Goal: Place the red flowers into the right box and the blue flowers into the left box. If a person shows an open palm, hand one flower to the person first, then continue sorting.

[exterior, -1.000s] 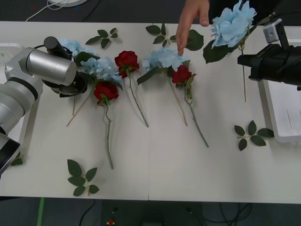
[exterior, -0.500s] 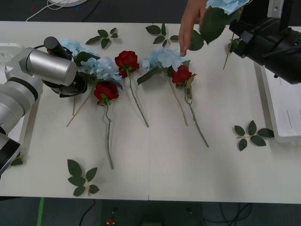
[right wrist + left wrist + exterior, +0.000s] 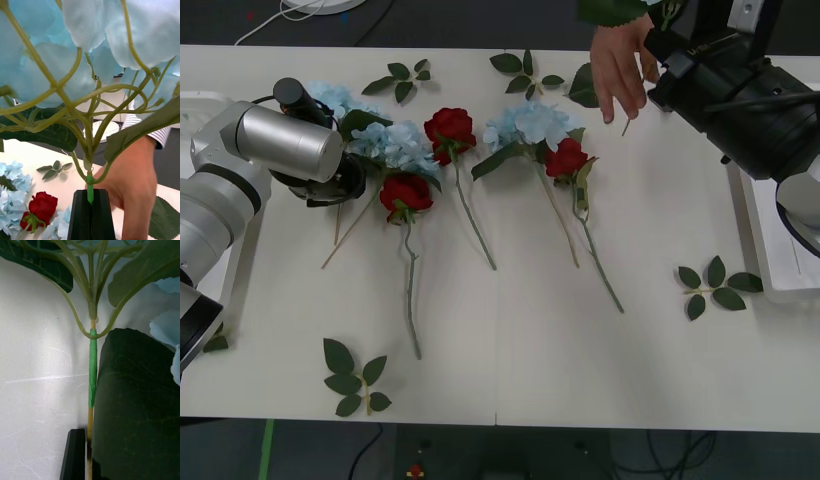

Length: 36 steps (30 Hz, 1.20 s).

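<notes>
My right gripper [image 3: 662,48] [image 3: 92,212] is raised over the table's far right, shut on the green stem of a blue flower [image 3: 93,45]. Its leaf [image 3: 612,8] pokes in at the front view's top edge. A person's hand [image 3: 620,70] [image 3: 137,183] hangs fingers-down right beside that gripper. My left gripper [image 3: 335,185] [image 3: 87,461] sits low at the far left, shut on the stem of another blue flower [image 3: 395,145] [image 3: 92,363]; a big leaf hides one finger. Three red flowers [image 3: 450,128] [image 3: 406,192] [image 3: 566,158] lie on the table. The right box [image 3: 780,260] and the left box [image 3: 195,100] stand at the table's ends.
Two more blue flowers [image 3: 330,97] [image 3: 530,122] lie among the roses. Loose leaf sprigs lie at the back [image 3: 402,78], the front left [image 3: 352,378] and the right [image 3: 715,285]. The near middle of the table is bare.
My right gripper has carried its blue flower up and leftward toward the person's hand. The hand has lifted off the table and shifted right. My left arm has not moved.
</notes>
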Each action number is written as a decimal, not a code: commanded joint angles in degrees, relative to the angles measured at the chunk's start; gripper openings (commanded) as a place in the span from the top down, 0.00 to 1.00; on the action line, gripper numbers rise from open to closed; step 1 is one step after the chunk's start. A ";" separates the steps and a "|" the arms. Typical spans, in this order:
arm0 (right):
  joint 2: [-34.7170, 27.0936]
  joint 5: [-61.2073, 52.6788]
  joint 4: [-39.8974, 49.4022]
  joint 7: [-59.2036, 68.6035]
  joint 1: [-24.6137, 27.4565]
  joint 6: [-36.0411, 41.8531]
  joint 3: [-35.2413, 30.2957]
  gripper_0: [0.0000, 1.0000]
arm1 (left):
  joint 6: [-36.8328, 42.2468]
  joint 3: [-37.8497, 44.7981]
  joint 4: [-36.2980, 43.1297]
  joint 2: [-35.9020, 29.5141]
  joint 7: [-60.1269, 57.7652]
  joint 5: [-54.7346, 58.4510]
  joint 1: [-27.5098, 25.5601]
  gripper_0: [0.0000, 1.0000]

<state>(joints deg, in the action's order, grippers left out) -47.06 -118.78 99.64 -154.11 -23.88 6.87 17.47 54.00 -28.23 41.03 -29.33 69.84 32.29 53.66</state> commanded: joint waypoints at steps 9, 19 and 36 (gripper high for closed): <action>1.27 0.74 1.61 -0.89 -3.10 -0.98 -1.56 1.00 | -0.65 -0.68 0.19 0.59 2.14 -0.56 -0.40 0.96; 1.27 -0.14 1.61 -0.89 -3.10 -0.98 -1.30 0.33 | -0.65 -0.68 0.19 0.59 2.14 -0.56 -0.40 0.95; 1.36 -0.23 1.61 -0.89 -3.01 -1.33 -0.77 0.00 | -0.65 -0.68 0.19 0.59 2.14 -0.56 -0.40 0.95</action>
<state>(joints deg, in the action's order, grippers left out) -46.71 -118.60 99.64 -154.11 -24.53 6.04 17.47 54.00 -28.23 41.02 -29.33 69.84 32.29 53.64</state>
